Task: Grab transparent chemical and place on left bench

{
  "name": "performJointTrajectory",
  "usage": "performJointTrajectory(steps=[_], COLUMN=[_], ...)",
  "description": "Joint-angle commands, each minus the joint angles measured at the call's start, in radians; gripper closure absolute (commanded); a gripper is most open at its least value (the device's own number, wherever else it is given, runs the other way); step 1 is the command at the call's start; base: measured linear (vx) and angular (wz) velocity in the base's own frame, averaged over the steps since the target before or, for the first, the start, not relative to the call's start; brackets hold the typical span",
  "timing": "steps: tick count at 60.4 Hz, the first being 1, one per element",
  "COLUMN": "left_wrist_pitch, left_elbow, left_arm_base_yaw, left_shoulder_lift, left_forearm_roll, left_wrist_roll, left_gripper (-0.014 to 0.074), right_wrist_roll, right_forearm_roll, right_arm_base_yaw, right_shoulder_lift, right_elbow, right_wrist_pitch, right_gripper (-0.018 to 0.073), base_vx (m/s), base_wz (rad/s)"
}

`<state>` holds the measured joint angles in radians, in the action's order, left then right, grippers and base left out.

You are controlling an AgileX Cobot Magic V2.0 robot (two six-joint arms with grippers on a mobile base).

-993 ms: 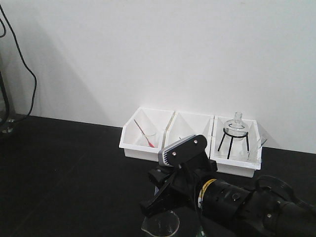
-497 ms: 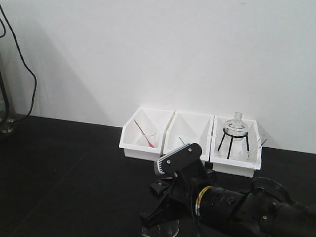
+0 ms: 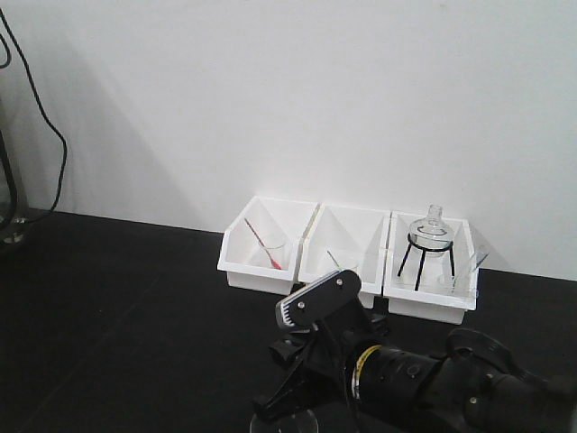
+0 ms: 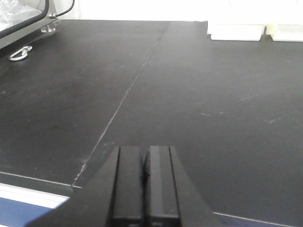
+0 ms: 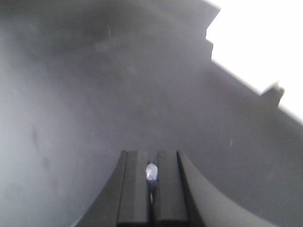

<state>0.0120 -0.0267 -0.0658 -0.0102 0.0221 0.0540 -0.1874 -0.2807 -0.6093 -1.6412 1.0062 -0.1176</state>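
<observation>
Clamping a glass beaker [image 3: 287, 422] cut off at bottom centre, right gripper [image 5: 151, 187] narrow on its rim, left gripper [image 4: 146, 182] pressed together, black bench [image 3: 117, 316] below.

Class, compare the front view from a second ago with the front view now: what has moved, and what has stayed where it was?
The right gripper has come down and slid a little left, carrying the transparent chemical lower, so now only its rim shows at the bottom edge. It stays clamped on the glass. The three white bins, the flask on its tripod and the left bench are unchanged.
</observation>
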Motion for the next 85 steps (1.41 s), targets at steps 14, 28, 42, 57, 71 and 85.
performJointTrajectory(steps=[14,28,42,57,71,85], left_wrist_pitch=[-0.078,-0.078,-0.078,-0.078,-0.078,-0.078], left_elbow=[-0.016,-0.016,-0.016,-0.016,-0.016,-0.016], left_arm_base_yaw=[-0.002,-0.002,-0.002,-0.002,-0.002,-0.002], left_shoulder_lift=[-0.019,-0.019,-0.019,-0.019,-0.019,-0.019], left_forearm_roll=[0.001,0.001,0.001,0.001,0.001,0.001], left_wrist_roll=[-0.008,-0.008,-0.008,-0.008,-0.008,-0.008], left_gripper=[0.0600,0.0600,0.0600,0.0600,0.0600,0.0600], right_wrist_roll=[-0.006,-0.070,-0.069,-0.069,-0.072,-0.069], right_forearm_roll=[-0.002,-0.003,-0.003,-0.009,0.016,0.020], right_arm_base_yaw=[0.001,-0.045,-0.088,-0.085,-0.086,-0.086], right_shoulder_lift=[0.188,0.237,0.216,0.093,0.028,0.086], right_elbow=[0.031,0.031,0.031,0.031,0.031,0.031], right_wrist_pitch=[-0.067,0.063,0.128,0.107,0.005,0.062], right_gripper=[0.0536,0.0536,0.0535,0.0469,0.0246,0.0063], base_vx=[0.00,0.00,0.00,0.00,0.00,0.00], base_wz=[0.00,0.00,0.00,0.00,0.00,0.00])
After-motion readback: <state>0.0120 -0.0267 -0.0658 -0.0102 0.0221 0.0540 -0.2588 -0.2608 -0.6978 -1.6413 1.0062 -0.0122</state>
